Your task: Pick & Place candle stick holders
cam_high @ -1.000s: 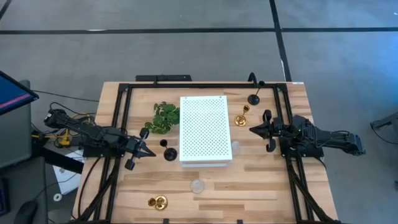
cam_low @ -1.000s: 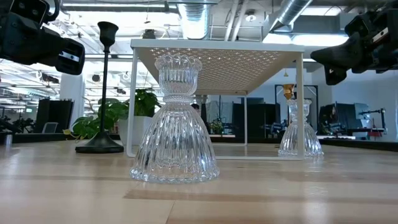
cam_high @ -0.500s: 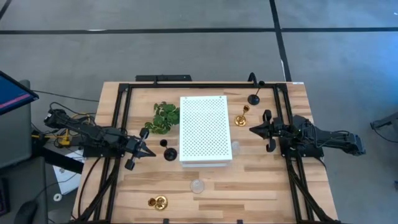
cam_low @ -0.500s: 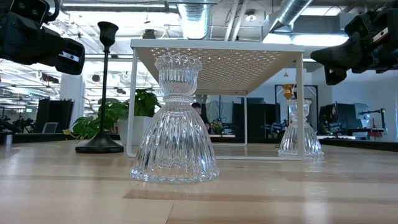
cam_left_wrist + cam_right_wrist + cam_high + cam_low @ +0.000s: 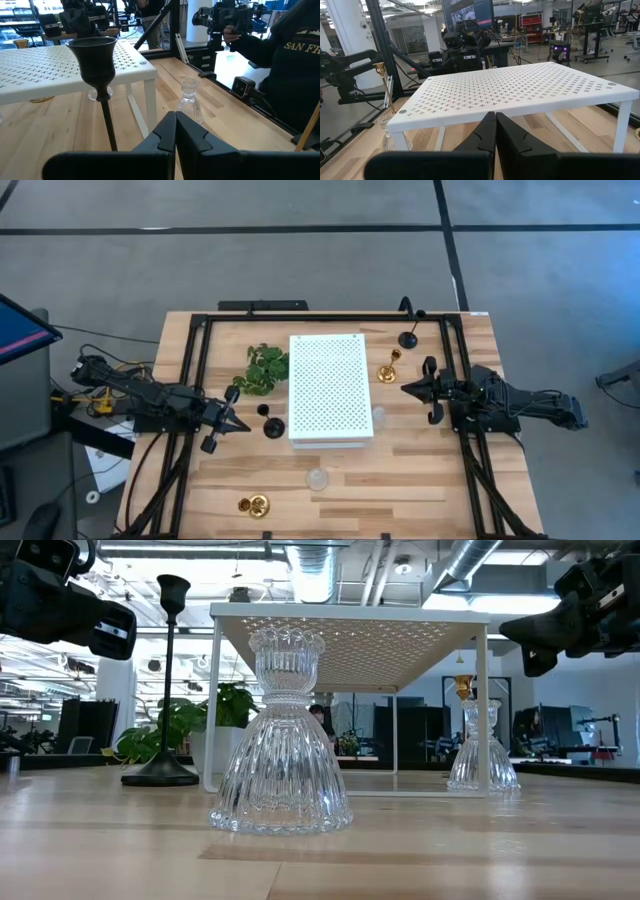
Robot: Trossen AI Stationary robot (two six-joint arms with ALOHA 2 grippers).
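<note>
Two black holders stand upright, one (image 5: 272,426) left of the white perforated board (image 5: 330,390), one (image 5: 408,338) at the far right. A gold holder (image 5: 388,367) stands right of the board; another (image 5: 253,504) stands at the near left. One clear glass holder (image 5: 318,477) stands near the front, one (image 5: 378,416) at the board's near right corner. My left gripper (image 5: 230,420) is shut and empty, just left of the black holder (image 5: 92,60). My right gripper (image 5: 405,388) is shut and empty, right of the board, near the gold holder.
A green leafy sprig (image 5: 265,368) lies left of the board's far end. Black frame rails (image 5: 195,380) run along both table sides. A person in a dark top (image 5: 280,65) stands beyond the table in the left wrist view.
</note>
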